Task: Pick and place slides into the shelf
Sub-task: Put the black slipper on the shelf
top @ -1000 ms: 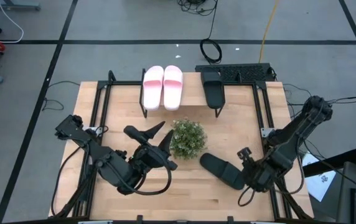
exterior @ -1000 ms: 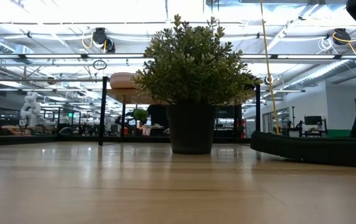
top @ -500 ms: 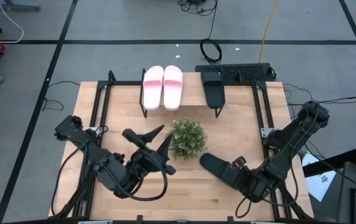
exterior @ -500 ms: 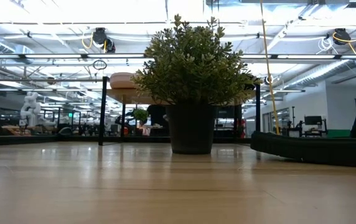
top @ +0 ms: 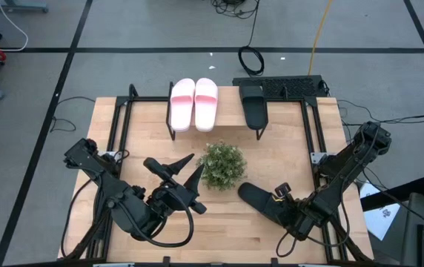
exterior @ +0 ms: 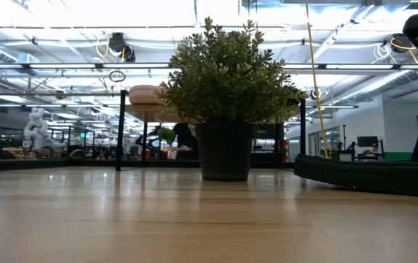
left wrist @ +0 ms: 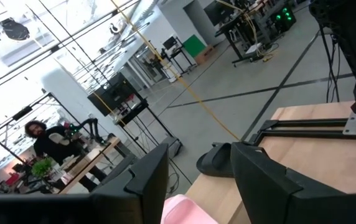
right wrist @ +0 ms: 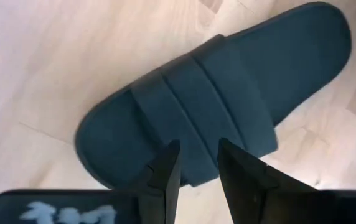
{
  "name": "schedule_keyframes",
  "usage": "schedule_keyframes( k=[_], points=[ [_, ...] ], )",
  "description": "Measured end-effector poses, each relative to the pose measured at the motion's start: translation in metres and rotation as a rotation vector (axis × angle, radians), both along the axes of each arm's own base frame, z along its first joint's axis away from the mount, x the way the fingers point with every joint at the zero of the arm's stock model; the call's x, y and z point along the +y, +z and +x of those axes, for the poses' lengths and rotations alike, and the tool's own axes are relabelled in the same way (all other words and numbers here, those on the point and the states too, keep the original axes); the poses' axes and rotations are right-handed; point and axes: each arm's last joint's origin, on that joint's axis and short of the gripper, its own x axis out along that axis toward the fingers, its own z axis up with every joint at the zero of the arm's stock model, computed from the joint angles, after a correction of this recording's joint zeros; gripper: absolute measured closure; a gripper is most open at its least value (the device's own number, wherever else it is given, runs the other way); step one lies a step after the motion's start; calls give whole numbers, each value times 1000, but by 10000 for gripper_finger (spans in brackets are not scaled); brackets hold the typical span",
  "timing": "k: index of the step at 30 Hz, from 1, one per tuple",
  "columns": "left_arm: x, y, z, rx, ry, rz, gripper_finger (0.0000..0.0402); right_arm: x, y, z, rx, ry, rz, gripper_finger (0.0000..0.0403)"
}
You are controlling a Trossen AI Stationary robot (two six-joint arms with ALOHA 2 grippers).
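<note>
One black slide lies flat on its sole on the table, right of the plant. In the right wrist view this slide fills the picture. My right gripper hangs just over the slide's edge beside the strap, pointing steeply down, its fingers a little apart and open. I cannot tell whether they touch it. The pink pair and the other black slide rest on the shelf. My left gripper waits open and level, high above the table left of the plant.
A potted green plant stands mid-table between the two arms, close to the left gripper and in front of the shelf. In the low view the plant hides most of the shelf. Black frame rails run along the table's sides.
My right gripper has sunk toward the black slide on the table, tipped more steeply downward, and shifted a little toward the table's left. The gap between its fingers has not changed. The slide has stayed where it was.
</note>
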Motion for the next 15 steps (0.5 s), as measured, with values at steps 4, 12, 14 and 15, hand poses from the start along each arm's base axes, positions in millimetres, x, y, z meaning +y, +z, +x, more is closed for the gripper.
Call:
schedule_keyframes(
  k=[4, 12, 14, 15],
  points=[
    [0, 0, 0, 0, 0, 0, 220, 4, -1, -6, 51, -21, 48, 307],
    [0, 0, 0, 1, 1, 1, 220, 16, 0, -23, -14, -50, 31, 307],
    [0, 0, 0, 7, 1, 6, 220, 16, 0, -24, -41, -63, 19, 307],
    [0, 0, 0, 13, 1, 11, 220, 16, 0, -24, -52, -70, 13, 307]
  ],
)
